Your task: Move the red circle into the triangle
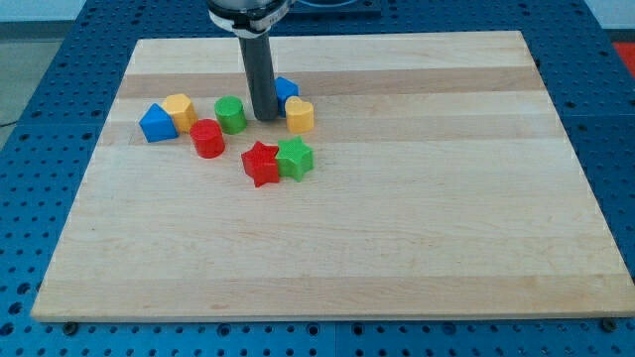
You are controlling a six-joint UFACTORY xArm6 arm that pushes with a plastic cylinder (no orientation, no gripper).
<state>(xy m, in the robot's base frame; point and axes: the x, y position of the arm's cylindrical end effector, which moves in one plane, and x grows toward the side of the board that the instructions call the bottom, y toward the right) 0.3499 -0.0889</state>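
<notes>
You have no jaws to open or close: your end effector is a bare rod, my tip (265, 118) resting between the green cylinder (230, 114) and yellow block (300, 115). The red circle block (207, 138) sits right of the blue triangle block (156, 123). Circle round to its right and push leftward, skirting the yellow hexagonal block (180, 111).

The single camera looks down at a slant from the board's (327, 248) near edge, taking in the whole wooden top with a blue pegged table (40, 149) showing round it. The far edge lies toward the view's top, where the rod (260, 69) enters; blocks sit mid-distance, upper left.
</notes>
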